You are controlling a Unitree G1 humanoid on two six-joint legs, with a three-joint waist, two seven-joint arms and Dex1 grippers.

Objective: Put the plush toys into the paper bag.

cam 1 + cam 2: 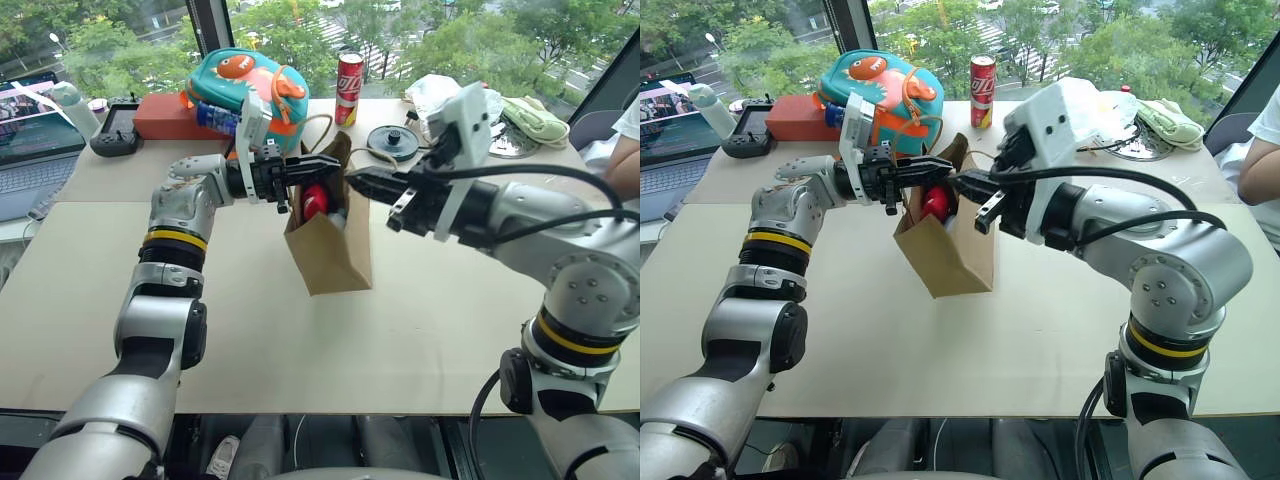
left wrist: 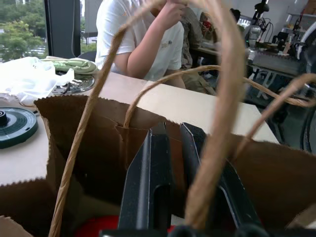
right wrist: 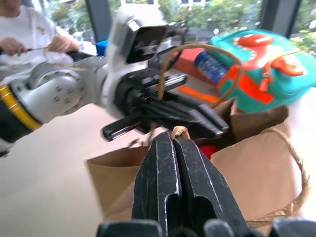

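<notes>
- The paper bag stands on the tan surface of the table (image 1: 420, 330), between the two grippers.
- The left gripper (image 1: 325, 165) points sideways toward the bag's open top; its black fingers (image 2: 150, 182) stand close together, inside the opening of the bag, with one tan cord handle looping over them.
- The right gripper (image 1: 965, 185) comes in from the other side, its fingers (image 3: 180, 177) pressed fully together and pinching the bag's paper rim at their tips.
- Inside the bag sits the red chili toy (image 1: 314, 200), its red body showing through the opening between the two grippers.
- A bit of pale material lies beside the red toy in the bag; I cannot tell whether it is the whitish ball toy.
- Behind the bag, at the far edge of the table, stand a teal backpack (image 1: 250, 85) with an orange dinosaur and a red soda can (image 1: 349, 88).
- A round dark disc (image 1: 393, 142) and a white plastic bag (image 1: 440, 95) lie further right.
- A laptop (image 1: 30, 140) is open at the far left.
- A person in a white shirt (image 2: 143, 39) sits at the table's right end.
</notes>
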